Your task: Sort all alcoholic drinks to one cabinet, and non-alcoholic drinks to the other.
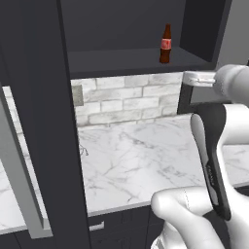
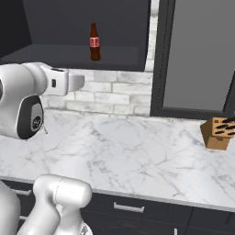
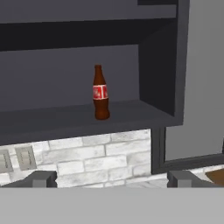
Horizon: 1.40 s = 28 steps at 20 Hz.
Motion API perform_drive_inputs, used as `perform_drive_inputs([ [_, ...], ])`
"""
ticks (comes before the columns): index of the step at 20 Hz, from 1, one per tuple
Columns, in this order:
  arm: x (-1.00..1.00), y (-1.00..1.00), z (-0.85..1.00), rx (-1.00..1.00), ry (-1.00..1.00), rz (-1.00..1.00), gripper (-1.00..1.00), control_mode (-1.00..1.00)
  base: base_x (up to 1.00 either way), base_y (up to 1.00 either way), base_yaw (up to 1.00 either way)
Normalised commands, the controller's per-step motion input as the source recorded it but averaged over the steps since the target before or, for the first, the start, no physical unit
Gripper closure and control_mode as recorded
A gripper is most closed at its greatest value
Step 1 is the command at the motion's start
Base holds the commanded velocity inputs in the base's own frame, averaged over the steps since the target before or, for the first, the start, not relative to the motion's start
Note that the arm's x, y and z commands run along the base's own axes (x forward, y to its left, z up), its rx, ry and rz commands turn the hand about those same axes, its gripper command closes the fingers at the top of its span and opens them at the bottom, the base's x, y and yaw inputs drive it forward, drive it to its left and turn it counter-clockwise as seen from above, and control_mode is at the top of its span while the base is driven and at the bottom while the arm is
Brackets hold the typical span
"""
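In the left base view the white arm (image 1: 214, 160) fills the lower right; the small brown bottle (image 1: 166, 44) stands upright on the open cabinet (image 1: 126, 61) shelf at upper centre, above the marble bench (image 1: 136, 165). In the right base view the bottle sits upper left, a knife block (image 2: 218, 132) at right. In the hand view the pincer (image 3: 111, 178) is spread wide, empty, at the bottom, well short of the bottle at centre.

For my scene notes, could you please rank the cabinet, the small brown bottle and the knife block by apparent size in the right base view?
1. Cabinet, by far the largest.
2. Knife block, though partly cut off by the picture's edge.
3. Brown bottle, looking slimmer, but farther from the camera, so unsure.
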Motion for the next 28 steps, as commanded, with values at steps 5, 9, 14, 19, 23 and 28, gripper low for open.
perform_drive_inputs([
  [5,-0.4,0.0,0.02,0.0,-0.01,0.03,-1.0,-1.0,0.0,0.0,0.0],
  [9,-0.34,0.0,0.03,0.0,0.0,0.0,-1.0,-1.0,0.0,0.0,0.0],
  [14,-0.23,0.0,0.0,0.0,0.0,0.0,-1.0,-1.0,0.0,0.0,0.0],
  [19,-0.09,0.0,0.0,0.0,0.0,0.0,-1.0,1.0,-0.23,0.0,0.0],
  [23,0.0,0.0,0.0,0.0,0.0,0.0,-1.0,1.0,-0.52,0.0,0.0],
  [28,0.0,0.0,0.0,0.0,0.0,0.0,-1.0,1.0,-0.56,0.0,0.0],
])
